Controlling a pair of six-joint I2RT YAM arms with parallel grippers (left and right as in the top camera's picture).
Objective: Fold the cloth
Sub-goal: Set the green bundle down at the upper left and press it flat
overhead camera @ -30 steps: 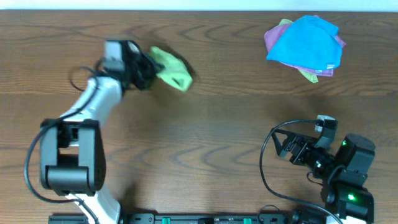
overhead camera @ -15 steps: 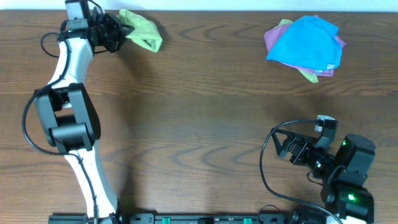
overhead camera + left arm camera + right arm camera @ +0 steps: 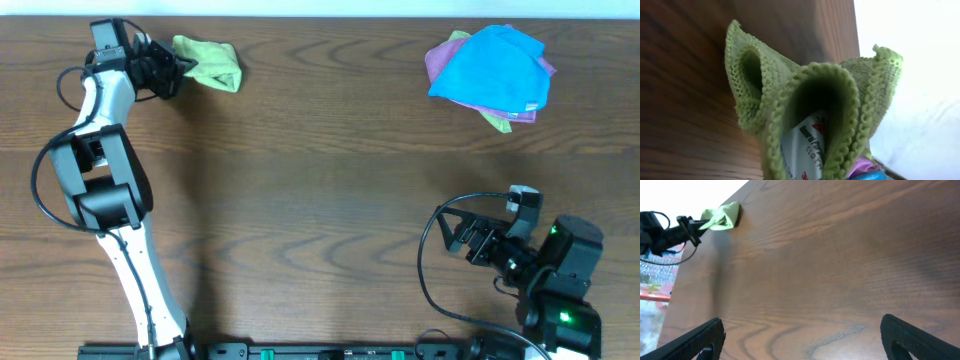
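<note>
The light olive-green cloth (image 3: 208,63) is bunched up at the far left of the table, near the back edge. My left gripper (image 3: 172,70) is shut on its left end and holds it bunched. In the left wrist view the cloth (image 3: 810,100) fills the frame in folds, with a white label showing inside. The cloth also shows far off in the right wrist view (image 3: 720,218). My right gripper (image 3: 802,340) is open and empty, well above the table at the front right (image 3: 470,235).
A pile of cloths, bright blue (image 3: 495,65) on top of purple (image 3: 438,62), lies at the back right. The table's back edge runs just behind the left gripper. Bare wood lies between the two arms.
My left gripper has carried the olive-green cloth from the left-middle toward the back left corner, moving left and away. The right arm has not moved.
</note>
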